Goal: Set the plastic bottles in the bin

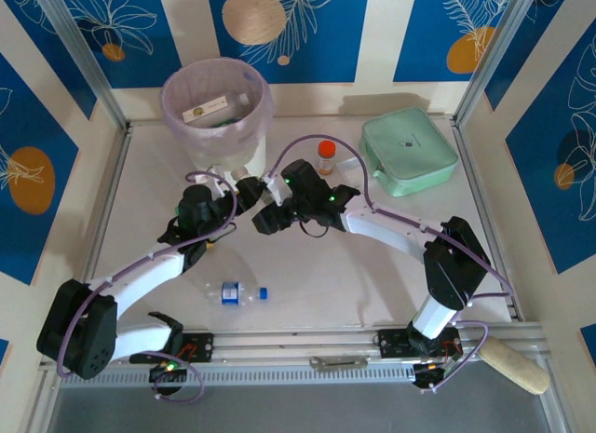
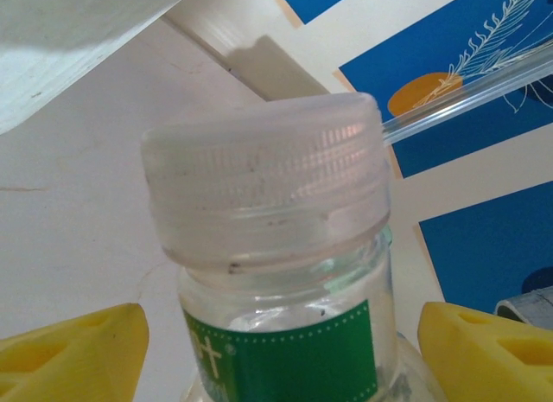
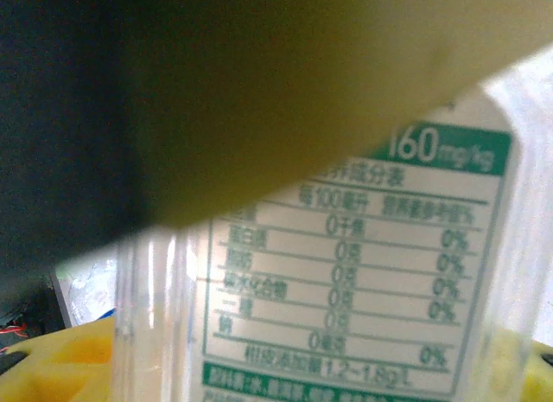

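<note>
Rising just ahead of the left gripper (image 2: 281,314) and a little to its left, the bin (image 1: 209,144) was the nearest large thing. Its white wall crossed the upper-left corner of the left wrist view, and from above its rim stood higher than either gripper. The left gripper was the nearer to it, almost at its foot. The right gripper (image 3: 315,350) lay close beside the left one, on its right and slightly further from the bin.

Between the left gripper's yellow fingers (image 2: 78,354) stood a green-labelled bottle (image 2: 276,272) with a translucent white cap. Its long axis ran across the gripper's reach, cap uppermost in the view. A sliver of background showed either side of its neck, and any contact lower down was out of frame, so I could not tell whether the fingers were gripping it.

The right gripper appeared clamped on a bottle with a printed nutrition table (image 3: 346,272), whose clear wall met yellow finger at both sides. This was the same bottle.

A blue-capped clear bottle (image 1: 237,292) lay on its side on the table (image 1: 372,284), well behind the left gripper towards the arm bases, cap pointing right.

I judged that reaching the bin would need a lift over the rim, then a short push forward.
</note>
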